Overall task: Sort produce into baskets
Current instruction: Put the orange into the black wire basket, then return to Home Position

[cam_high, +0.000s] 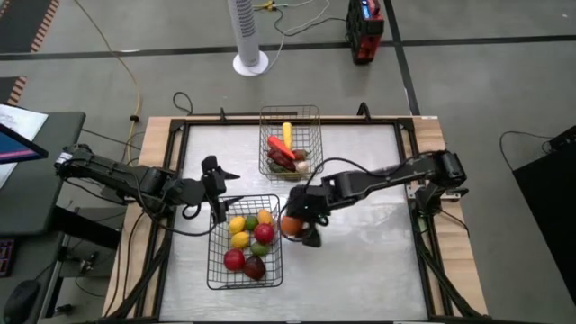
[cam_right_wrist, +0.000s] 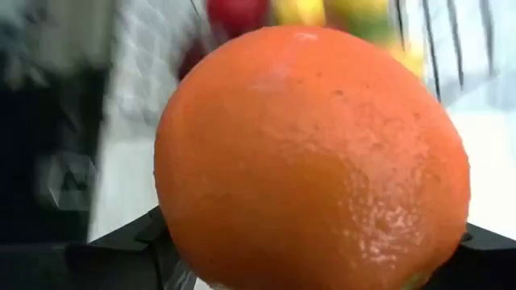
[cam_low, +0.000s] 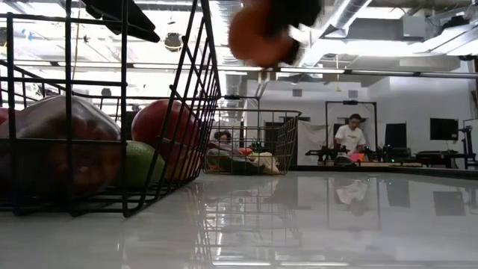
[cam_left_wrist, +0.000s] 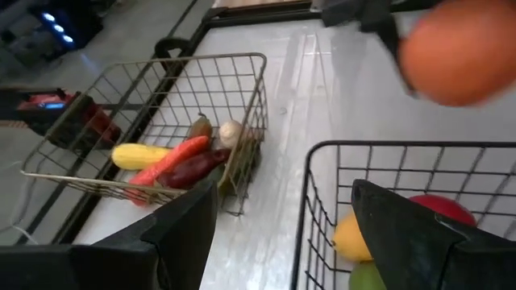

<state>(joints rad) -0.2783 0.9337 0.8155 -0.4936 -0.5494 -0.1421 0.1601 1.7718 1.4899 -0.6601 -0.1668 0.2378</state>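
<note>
- The right gripper (cam_high: 297,227) is clamped on an orange (cam_high: 290,225), held in the air just beside the near basket (cam_high: 216,270), which holds fruit.
- The left gripper (cam_high: 216,178) hangs with fingers apart over that basket's far corner.
- The far basket (cam_high: 315,117) holds vegetables.
- The orange looks light, firm and round, likely to roll; gripping across its middle seems safest.

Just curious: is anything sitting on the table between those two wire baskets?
No. In the high view, only bare white tabletop separates the near basket of fruit from the far basket. The right gripper holds the orange beside the near basket, not between them.
</note>
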